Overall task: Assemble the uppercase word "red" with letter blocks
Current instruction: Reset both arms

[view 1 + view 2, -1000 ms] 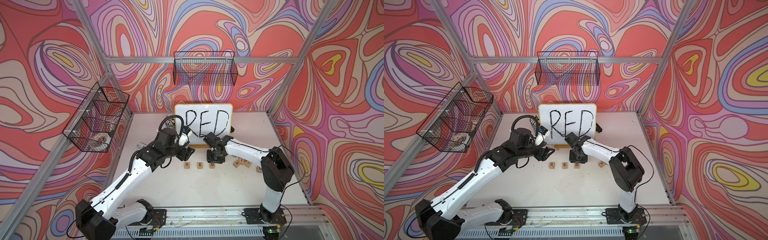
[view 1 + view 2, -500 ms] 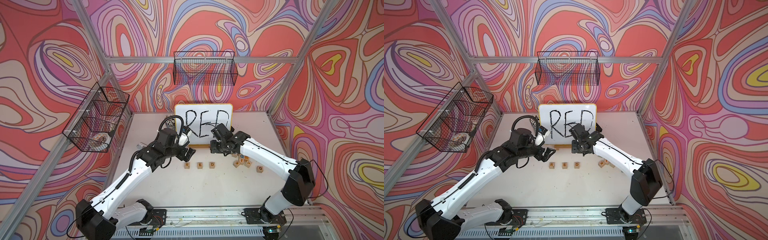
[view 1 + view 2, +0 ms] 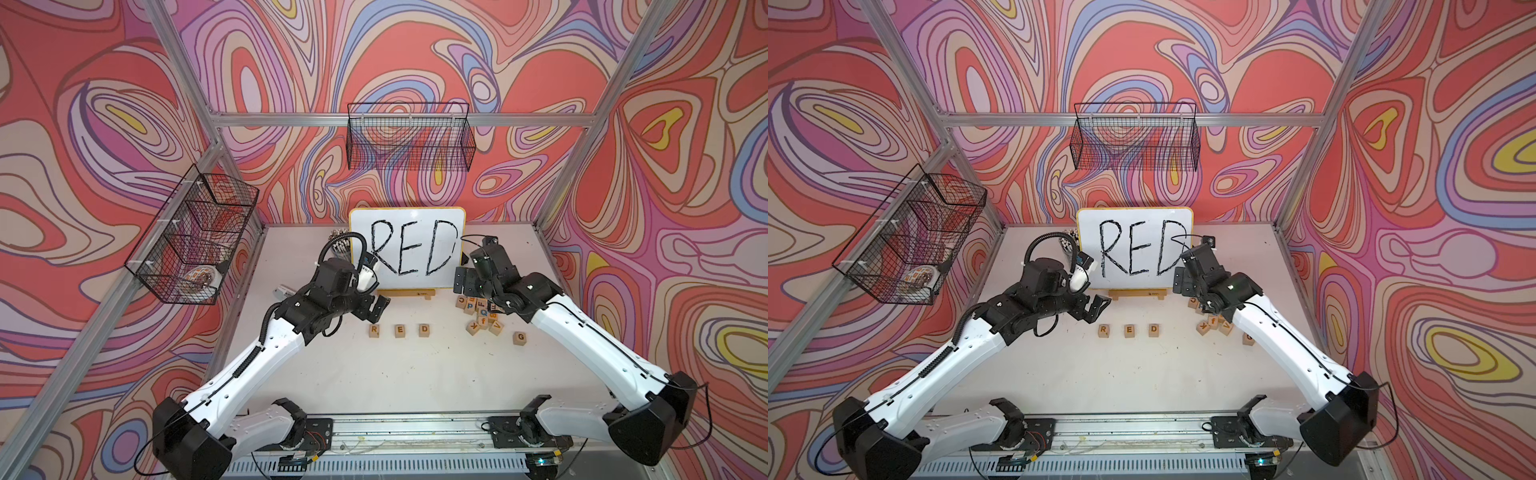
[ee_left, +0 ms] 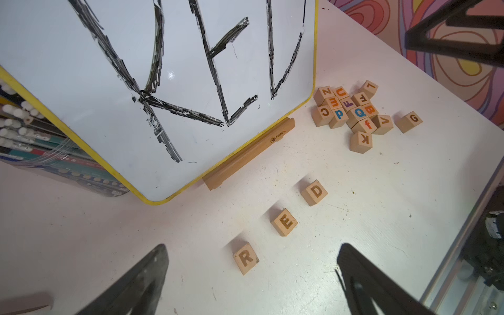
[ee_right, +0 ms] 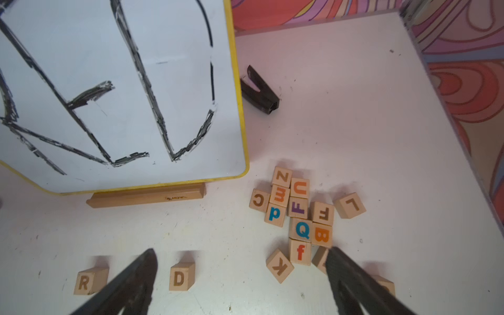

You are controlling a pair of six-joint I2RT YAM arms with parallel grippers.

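1. You have the R block (image 3: 374, 331), the E block (image 3: 400, 331) and the D block (image 3: 424, 330) in one straight row near the middle of the table (image 3: 395, 374). The row runs parallel to the back edge.
2. From left to right it reads RED in both top views. The capitals face up, the blocks stand apart with small gaps, and nothing touches them.
3. The row lies just in front of the wooden stand (image 4: 248, 155) of the whiteboard (image 3: 407, 249). The whiteboard stands upright at the middle of the back edge with RED handwritten on it in black.
4. Your left fingers (image 4: 136, 283) are spread wide and hold nothing. They hang above the table close to the R block (image 4: 245, 257), on its back-left side, clear of it.
5. Your right fingers (image 5: 131, 283) are also spread wide and empty. They are raised beside the whiteboard's right edge, above the spare blocks (image 3: 482, 320).
6. In the right wrist view one finger hides the E block. The R block (image 5: 84, 282) and the D block (image 5: 180, 278) show on either side of it.
7. The spare blocks are bunched together to the right of the row, towards the right edge, with brown, orange, blue and purple letters.
8. One G block (image 3: 519, 338) sits alone, just right of that bunch.
9. A black clip (image 5: 259, 95) lies on the table behind the whiteboard's right edge.
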